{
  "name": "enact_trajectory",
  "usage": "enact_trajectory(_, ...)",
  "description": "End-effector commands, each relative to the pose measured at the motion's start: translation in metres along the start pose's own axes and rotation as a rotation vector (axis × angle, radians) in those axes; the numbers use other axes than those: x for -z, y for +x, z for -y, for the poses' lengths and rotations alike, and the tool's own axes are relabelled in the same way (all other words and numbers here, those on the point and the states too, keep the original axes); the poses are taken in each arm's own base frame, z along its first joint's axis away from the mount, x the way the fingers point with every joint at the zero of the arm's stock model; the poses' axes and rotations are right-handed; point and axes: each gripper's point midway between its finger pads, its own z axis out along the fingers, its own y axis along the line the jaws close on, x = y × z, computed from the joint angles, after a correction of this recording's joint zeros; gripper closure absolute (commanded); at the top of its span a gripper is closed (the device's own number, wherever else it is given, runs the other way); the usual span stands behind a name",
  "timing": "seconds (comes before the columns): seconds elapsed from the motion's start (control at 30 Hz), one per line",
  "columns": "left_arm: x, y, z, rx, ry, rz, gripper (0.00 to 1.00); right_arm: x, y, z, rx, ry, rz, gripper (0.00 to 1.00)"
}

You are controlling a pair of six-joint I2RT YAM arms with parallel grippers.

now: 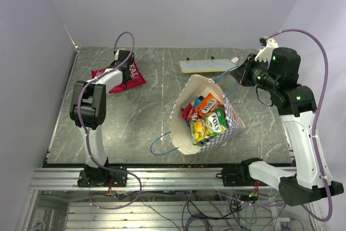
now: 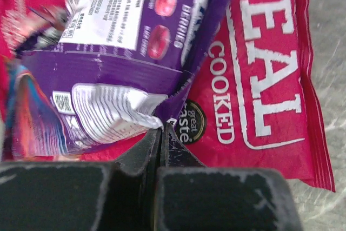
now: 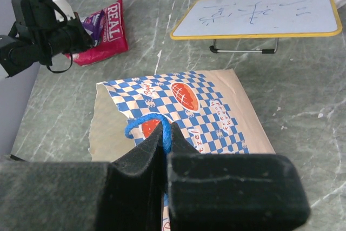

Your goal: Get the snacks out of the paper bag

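Note:
The blue-and-white checkered paper bag (image 1: 230,120) lies tilted mid-table with its cream mouth open. Inside show snacks: an orange packet (image 1: 207,103), a green-yellow one (image 1: 208,126) and a red one (image 1: 189,112). My right gripper (image 3: 166,128) is shut on the bag's blue cord handle (image 3: 141,121), up and right of the bag (image 3: 216,117) at the back (image 1: 241,74). At the far left my left gripper (image 2: 161,127) is shut on a corner of a purple packet (image 2: 124,63), which rests over a big red packet (image 2: 259,79). That red packet (image 1: 136,74) lies flat on the table.
A flat cream board with a yellow rim (image 1: 205,66) stands on black feet behind the bag, close to my right gripper. The bag's second blue handle (image 1: 159,142) loops onto the table at its near left. The table is grey marbled stone (image 1: 140,123).

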Motion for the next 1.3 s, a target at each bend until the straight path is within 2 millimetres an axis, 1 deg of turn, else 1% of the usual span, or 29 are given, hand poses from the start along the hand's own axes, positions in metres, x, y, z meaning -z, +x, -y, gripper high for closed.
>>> enact_trajectory(0.0, 0.008, 0.015, 0.022, 0.118, 0.123, -0.040, 0.93, -0.001, -0.004, -0.003, 0.026, -0.014, -0.008, 1.00)
enact_trajectory(0.1, 0.015, 0.020, 0.025, 0.157, 0.168, -0.087, 0.90, -0.002, -0.002, -0.005, 0.038, -0.029, -0.020, 1.00)
enact_trajectory(0.13, 0.020, 0.018, 0.026, 0.165, 0.187, -0.099, 0.88, -0.002, -0.002, -0.006, 0.042, -0.033, -0.021, 1.00)
enact_trajectory(0.2, 0.032, 0.011, 0.027, 0.175, 0.220, -0.118, 0.81, -0.003, -0.001, -0.006, 0.053, -0.041, -0.023, 1.00)
enact_trajectory(0.37, 0.076, -0.021, 0.032, 0.217, 0.331, -0.082, 0.48, -0.005, 0.001, -0.013, 0.042, -0.082, -0.020, 1.00)
enact_trajectory(0.4, 0.086, -0.026, 0.030, 0.225, 0.337, -0.074, 0.36, -0.006, 0.002, -0.015, 0.036, -0.096, -0.022, 1.00)
enact_trajectory(0.43, 0.094, -0.028, 0.026, 0.232, 0.335, -0.074, 0.28, -0.006, 0.002, -0.017, 0.032, -0.109, -0.022, 1.00)
enact_trajectory(0.5, 0.110, -0.028, 0.022, 0.251, 0.347, -0.085, 0.20, -0.006, 0.004, -0.020, 0.023, -0.130, -0.025, 1.00)
enact_trajectory(0.57, 0.128, -0.019, 0.027, 0.268, 0.417, -0.111, 0.15, -0.004, 0.007, -0.022, 0.016, -0.142, -0.026, 1.00)
enact_trajectory(0.6, 0.140, -0.013, 0.033, 0.284, 0.475, -0.128, 0.14, -0.003, 0.009, -0.022, 0.016, -0.144, -0.028, 1.00)
enact_trajectory(0.63, 0.158, -0.013, 0.038, 0.329, 0.543, -0.127, 0.13, -0.001, 0.011, -0.023, 0.015, -0.148, -0.028, 1.00)
enact_trajectory(0.67, 0.171, -0.007, 0.043, 0.366, 0.602, -0.146, 0.13, -0.001, 0.014, -0.022, 0.014, -0.146, -0.032, 1.00)
enact_trajectory(0.7, 0.185, -0.006, 0.049, 0.397, 0.673, -0.149, 0.12, 0.000, 0.015, -0.022, 0.016, -0.148, -0.031, 1.00)
enact_trajectory(0.77, 0.214, 0.001, 0.056, 0.448, 0.759, -0.168, 0.09, 0.002, 0.016, -0.023, 0.022, -0.159, -0.029, 1.00)
enact_trajectory(0.9, 0.282, 0.000, 0.070, 0.462, 0.897, -0.139, 0.07, 0.005, 0.018, -0.027, 0.056, -0.188, -0.031, 1.00)
enact_trajectory(1.07, 0.361, 0.014, 0.098, 0.357, 1.007, -0.107, 0.09, 0.006, 0.020, -0.037, 0.094, -0.232, -0.019, 1.00)
enact_trajectory(1.17, 0.397, 0.027, 0.110, 0.288, 1.093, -0.060, 0.10, 0.006, 0.017, -0.036, 0.101, -0.219, -0.022, 1.00)
enact_trajectory(1.27, 0.418, 0.045, 0.122, 0.189, 1.156, -0.016, 0.14, 0.007, 0.010, -0.031, 0.122, -0.185, 0.006, 1.00)
